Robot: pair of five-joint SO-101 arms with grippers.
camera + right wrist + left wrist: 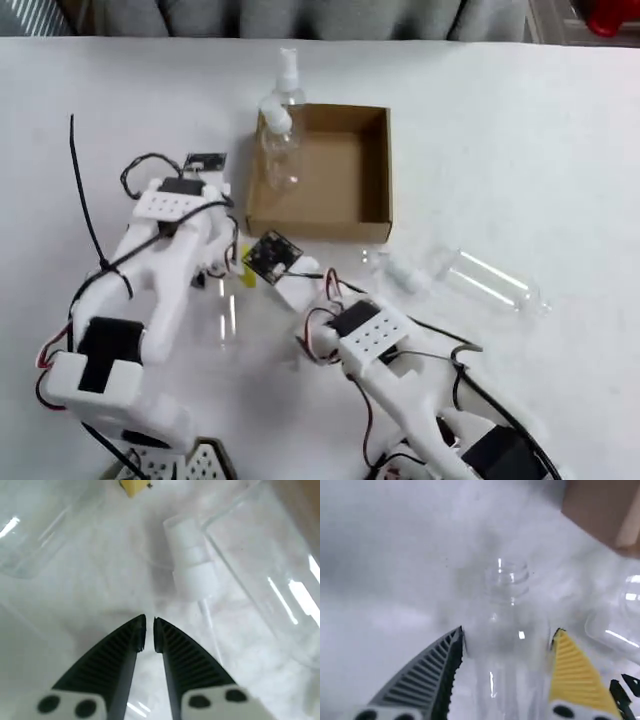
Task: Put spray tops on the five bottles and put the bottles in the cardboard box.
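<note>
From above, the cardboard box [320, 225] sat at the middle of the surface [520, 130]. One topped bottle [278, 145] leaned in a corner of the box, seemingly inside, and a second topped bottle [288, 80] stood just behind it. A clear bottle [490, 280] lay on its side well off to one side, with a loose spray top [400, 270] just beside its base. Both arms crowded the space in front of the box, so a collision between them looked like the first hazard. Down the left wrist camera, the left hand [507, 635] had its grey and yellow fingers closed against the sides of an uncapped bottle [507, 577], whose threaded neck was open and pointing toward the box. The plastic was slick and thin. Too hard a squeeze would likely buckle it, and too light a one would let it twist or slide once a top was pressed on. Another bottle [620, 620] lay close by and could be knocked rolling. On the right wrist camera, the right hand [149, 622] was nearly closed, a bare slit between its black fingers, and it held nothing. A white spray top [192, 565] lay on the surface ahead of it, right beside a transparent bottle [260, 580]. I couldn't tell whether it was the same top seen from above. Pinched as it was, that hand would shove the top away, not take it, unless it opened first. A nudge could also send its thin dip tube askew, and a bent tube would probably miss the narrow neck.
</note>
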